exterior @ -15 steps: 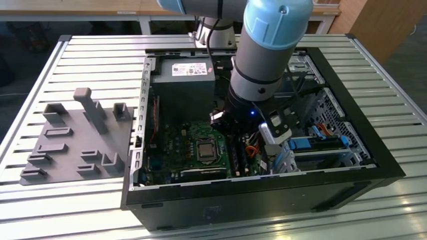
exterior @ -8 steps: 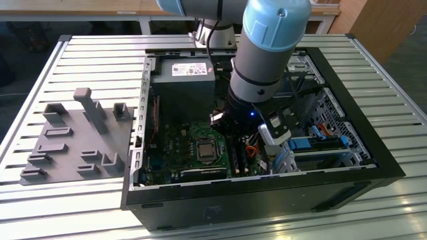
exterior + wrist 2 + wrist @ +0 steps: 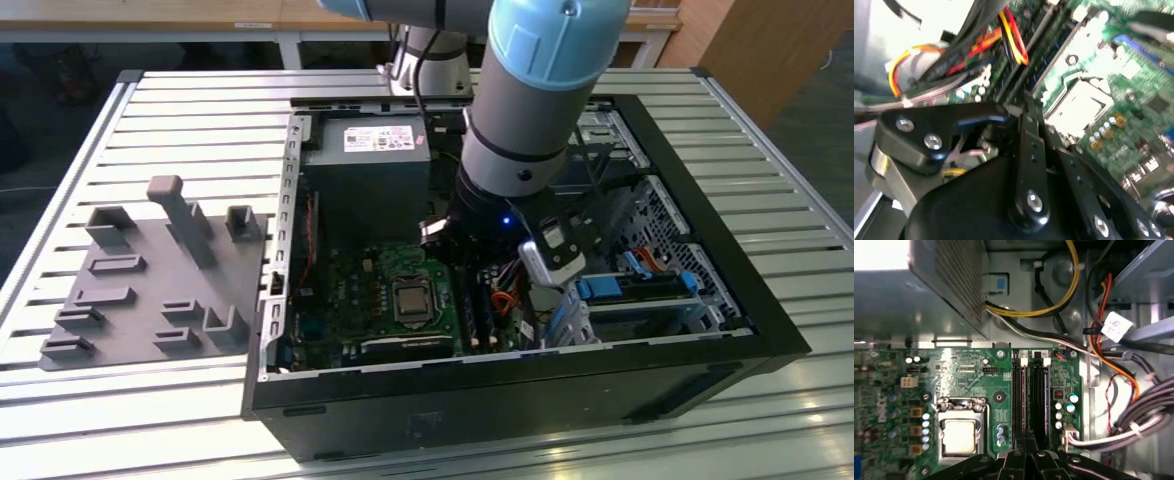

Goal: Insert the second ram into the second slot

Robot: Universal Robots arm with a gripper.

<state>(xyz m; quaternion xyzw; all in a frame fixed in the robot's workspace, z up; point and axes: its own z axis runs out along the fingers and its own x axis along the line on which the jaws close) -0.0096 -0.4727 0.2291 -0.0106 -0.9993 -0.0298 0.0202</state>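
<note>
black gripper (image 3: 1026, 452) low over green motherboard (image 3: 974, 380) inside open black pc case (image 3: 747, 300).
long dark ram slots (image 3: 1030, 395) directly beneath its fingertips; silver cpu socket (image 3: 960, 435) beside; grip state: closed; whether empty: cannot tell.

The arm (image 3: 534, 110) reaches down from the frame's top centre, its gripper (image 3: 487, 262) pointing downward at mid-frame.

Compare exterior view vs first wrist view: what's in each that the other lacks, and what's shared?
Exterior view: the arm, the grey fixture tray, the slatted table. First wrist view: yellow cables, a white cable tag. Both: power supply, processor socket, and memory slots beside the socket.
</note>
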